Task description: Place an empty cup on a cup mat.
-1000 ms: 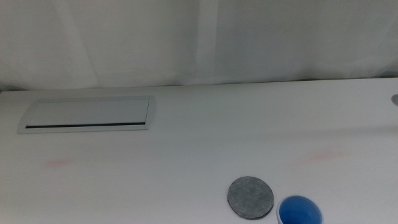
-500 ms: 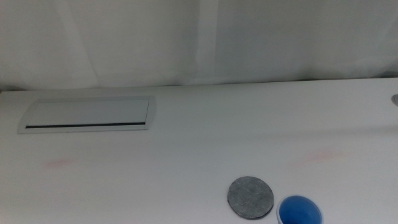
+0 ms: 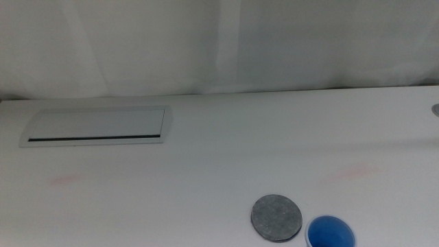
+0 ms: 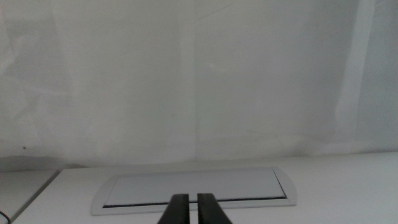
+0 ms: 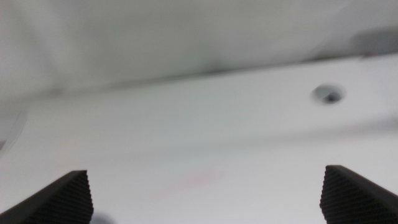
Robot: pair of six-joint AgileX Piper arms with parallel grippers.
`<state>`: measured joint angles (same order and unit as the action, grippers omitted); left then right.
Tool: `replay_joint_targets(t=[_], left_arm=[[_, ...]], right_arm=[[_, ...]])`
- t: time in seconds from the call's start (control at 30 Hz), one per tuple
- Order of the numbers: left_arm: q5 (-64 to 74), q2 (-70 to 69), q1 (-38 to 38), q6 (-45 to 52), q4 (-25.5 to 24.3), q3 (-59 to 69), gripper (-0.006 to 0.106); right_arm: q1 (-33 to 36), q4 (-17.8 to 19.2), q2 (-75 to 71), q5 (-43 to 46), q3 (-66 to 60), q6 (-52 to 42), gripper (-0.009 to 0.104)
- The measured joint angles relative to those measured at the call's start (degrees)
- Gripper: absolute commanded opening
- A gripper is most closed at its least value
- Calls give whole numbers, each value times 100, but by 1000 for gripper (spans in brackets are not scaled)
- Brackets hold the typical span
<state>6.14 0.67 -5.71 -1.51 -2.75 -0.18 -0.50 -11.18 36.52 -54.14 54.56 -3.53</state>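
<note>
A: Where's the cup (image 3: pixel 330 232)?

B: At the near edge of the table (image 3: pixel 226 147), right of centre in the middle view. It stands upright, mouth up, so its axis runs vertically; the blue inside shows and looks empty. Its lower part is cut off by the frame.

A: And the mat (image 3: pixel 276 218)?

B: Just beside the cup, on its left, lying flat. Their edges look touching or nearly so; I can't tell which. The cup is not on the mat.

A: Any writing or labels?

B: None I can read on the cup, the mat or the panel (image 3: pixel 96 126), which is far off at the back left with a dark slot along its front edge.

A: Grippers?

B: Neither shows in the middle view. The left gripper (image 4: pixel 192 210) has its jaws pressed together with only a sliver between them, holding nothing, aimed at the panel. The right gripper (image 5: pixel 205 194) has its jaws spread wide, nothing between them, over bare table with a small round hole (image 5: pixel 328 94) beyond.
</note>
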Motion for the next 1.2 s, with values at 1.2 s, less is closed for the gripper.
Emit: replay_joint_targets(t=[1.2], left_arm=[[0, 0, 0, 0, 0, 0, -3]], right_arm=[[2403, -134, 3431, -405, -743, -203, 103]])
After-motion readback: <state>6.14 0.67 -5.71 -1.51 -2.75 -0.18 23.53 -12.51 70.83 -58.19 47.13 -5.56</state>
